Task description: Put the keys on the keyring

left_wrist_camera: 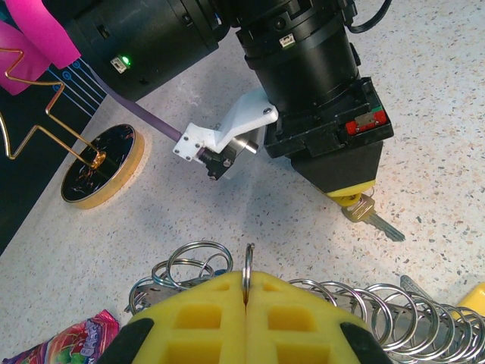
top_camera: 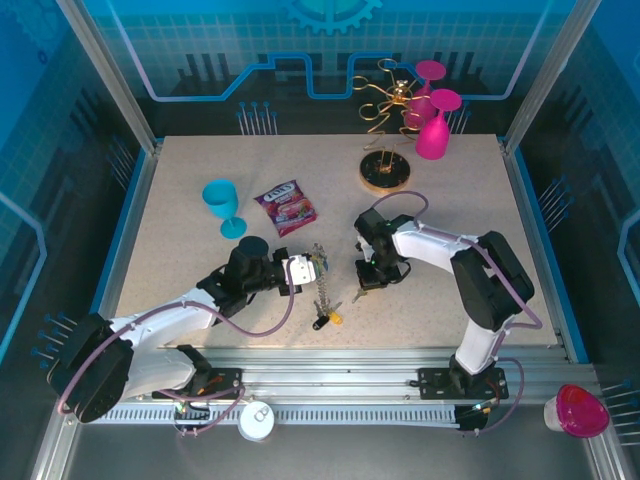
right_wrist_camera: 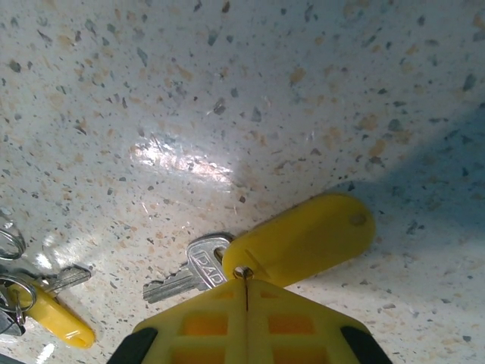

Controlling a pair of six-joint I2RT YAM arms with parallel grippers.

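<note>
- Two grippers nearly meet in the top view; left gripper [top_camera: 306,268] at the keyring [top_camera: 320,262], chain [top_camera: 322,295] trailing toward a yellow key [top_camera: 336,318]; right gripper [top_camera: 367,278] just beside; the grips are too small to tell.
- Left wrist: pads pressed together on the keyring's thin edge [left_wrist_camera: 247,262].
- Right wrist: pads shut, pinching the small ring that joins a silver key [right_wrist_camera: 198,274] and its yellow tag [right_wrist_camera: 303,239].

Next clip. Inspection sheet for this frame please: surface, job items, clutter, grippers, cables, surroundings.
Surface: speckled table, nothing spilled.
Job's things: keyring of linked rings, one ring pinched by the left gripper; yellow-tagged key held by the right gripper; second yellow-tagged key lying on the table.
Clutter: blue goblet, snack packet, gold wire stand, pink goblets.
Grippers: both jaws shut, each on its thing.
Cables: purple cables loop along both arms.
Surroundings: blue enclosure walls; pink cup outside the table frame.
</note>
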